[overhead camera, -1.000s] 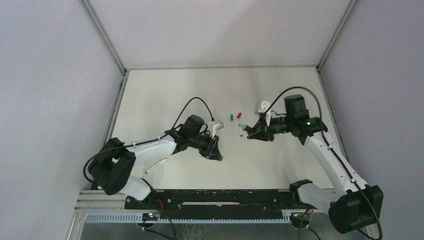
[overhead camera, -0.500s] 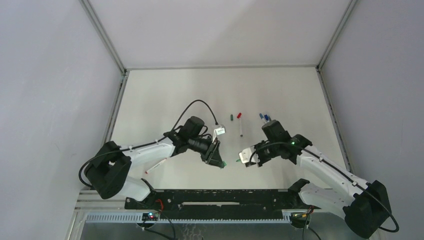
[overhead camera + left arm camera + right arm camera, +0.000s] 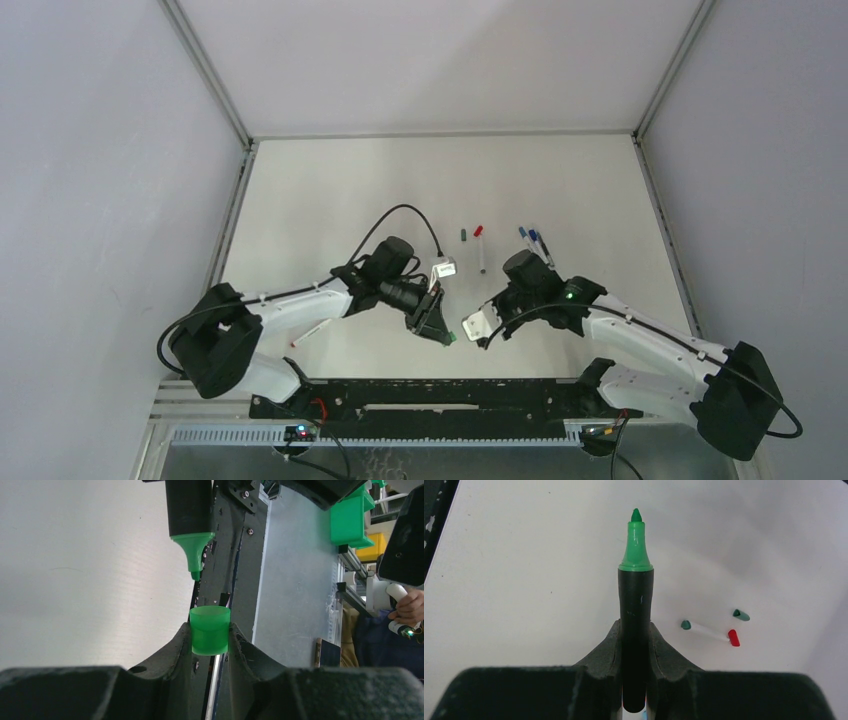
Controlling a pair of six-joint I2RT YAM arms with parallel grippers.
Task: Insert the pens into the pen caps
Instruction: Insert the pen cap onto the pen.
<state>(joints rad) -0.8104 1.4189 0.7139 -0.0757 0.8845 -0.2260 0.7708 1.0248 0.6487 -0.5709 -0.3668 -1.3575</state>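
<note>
While the left gripper [image 3: 210, 632] clamps one smooth, cup-shaped green cap [image 3: 210, 622], the right gripper [image 3: 635, 630] pinches one glossy black marker [image 3: 636, 587] with a tapered green tip.

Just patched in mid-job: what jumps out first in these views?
The left gripper pinches a green cap, its open end facing the green tip of the black marker clamped in the right gripper; the tip is just short of the cap, not yet inside. They meet over the table near its front edge; loose pens lie farther back.
</note>
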